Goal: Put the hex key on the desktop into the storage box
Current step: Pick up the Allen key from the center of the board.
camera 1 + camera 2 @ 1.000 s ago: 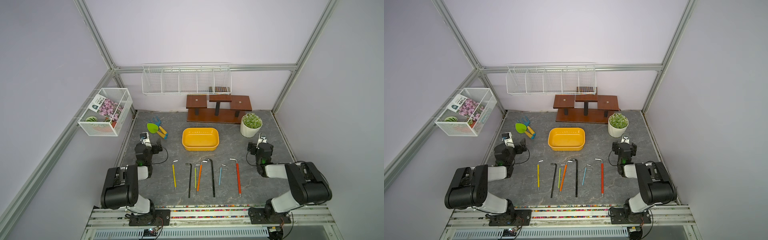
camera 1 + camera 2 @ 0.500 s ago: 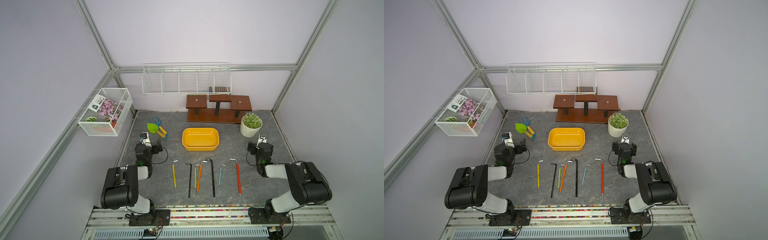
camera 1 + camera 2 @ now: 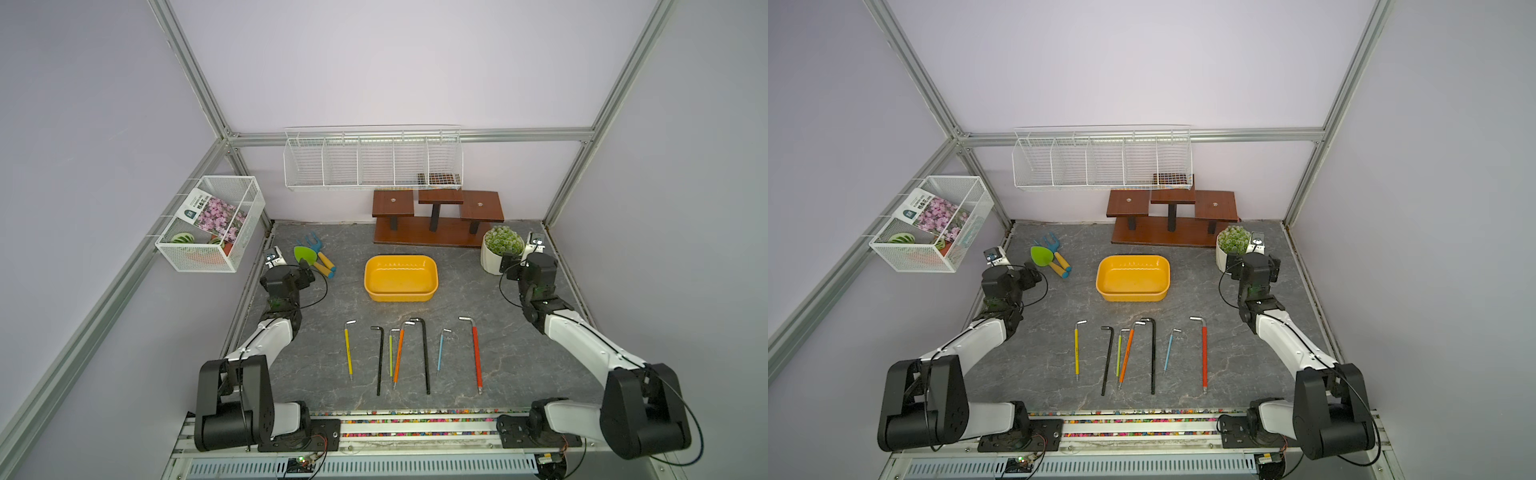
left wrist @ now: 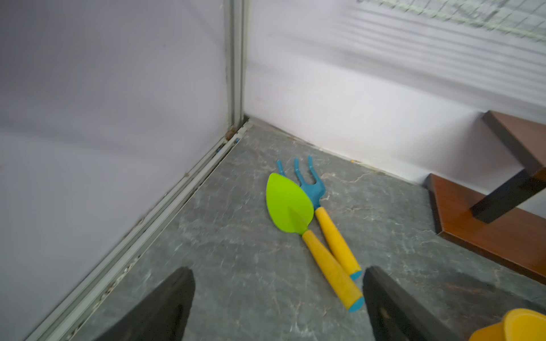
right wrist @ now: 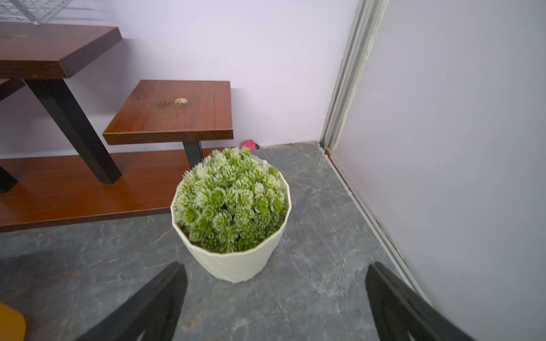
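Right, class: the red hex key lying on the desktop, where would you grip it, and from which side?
I'd grip the red hex key mid-shaft, coming straight down with the right gripper, closing across the shaft. It lies flat on the desktop, clear of the blue hex key beside it, nearest that arm.

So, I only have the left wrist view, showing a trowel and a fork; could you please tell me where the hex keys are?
Observer: Seven hex keys lie in a row on the desktop, between the box and the arms' bases.
Operator: Thank you. Is anything in the box already?
Observer: No, in both top views it is empty.
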Controlling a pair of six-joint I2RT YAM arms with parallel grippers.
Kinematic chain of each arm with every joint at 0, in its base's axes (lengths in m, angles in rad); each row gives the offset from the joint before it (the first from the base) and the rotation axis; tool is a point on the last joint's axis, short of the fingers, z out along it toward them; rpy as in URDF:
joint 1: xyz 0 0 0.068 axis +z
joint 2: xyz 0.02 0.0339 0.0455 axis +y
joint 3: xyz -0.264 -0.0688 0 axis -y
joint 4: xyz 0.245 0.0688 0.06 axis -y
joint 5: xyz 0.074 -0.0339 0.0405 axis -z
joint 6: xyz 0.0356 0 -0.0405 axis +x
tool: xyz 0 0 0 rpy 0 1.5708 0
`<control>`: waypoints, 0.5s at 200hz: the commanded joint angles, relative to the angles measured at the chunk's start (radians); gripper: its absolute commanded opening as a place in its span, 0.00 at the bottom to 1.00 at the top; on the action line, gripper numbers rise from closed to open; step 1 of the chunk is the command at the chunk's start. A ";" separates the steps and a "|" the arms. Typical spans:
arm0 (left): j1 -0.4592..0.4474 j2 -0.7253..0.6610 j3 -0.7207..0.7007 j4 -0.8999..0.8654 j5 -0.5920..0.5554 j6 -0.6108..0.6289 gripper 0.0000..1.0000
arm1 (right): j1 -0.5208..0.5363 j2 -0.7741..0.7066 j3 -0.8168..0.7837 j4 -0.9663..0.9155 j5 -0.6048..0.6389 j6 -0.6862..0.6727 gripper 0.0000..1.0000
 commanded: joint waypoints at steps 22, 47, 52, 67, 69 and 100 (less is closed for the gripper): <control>-0.002 -0.124 -0.021 -0.225 -0.102 -0.131 0.97 | 0.012 -0.028 -0.031 -0.312 -0.010 0.139 0.98; -0.002 -0.181 0.012 -0.367 -0.055 -0.178 0.97 | 0.032 -0.080 -0.023 -0.439 -0.053 0.200 0.96; -0.002 -0.193 0.015 -0.392 -0.045 -0.187 0.97 | 0.037 -0.093 -0.023 -0.461 -0.063 0.208 0.96; -0.003 -0.228 0.023 -0.459 -0.016 -0.221 0.97 | 0.048 -0.129 -0.025 -0.517 -0.107 0.221 0.95; -0.003 -0.233 0.025 -0.468 -0.012 -0.225 0.97 | 0.049 -0.132 -0.025 -0.523 -0.112 0.224 0.95; -0.004 -0.265 0.056 -0.599 0.084 -0.274 0.97 | 0.062 -0.195 -0.030 -0.617 -0.209 0.274 0.95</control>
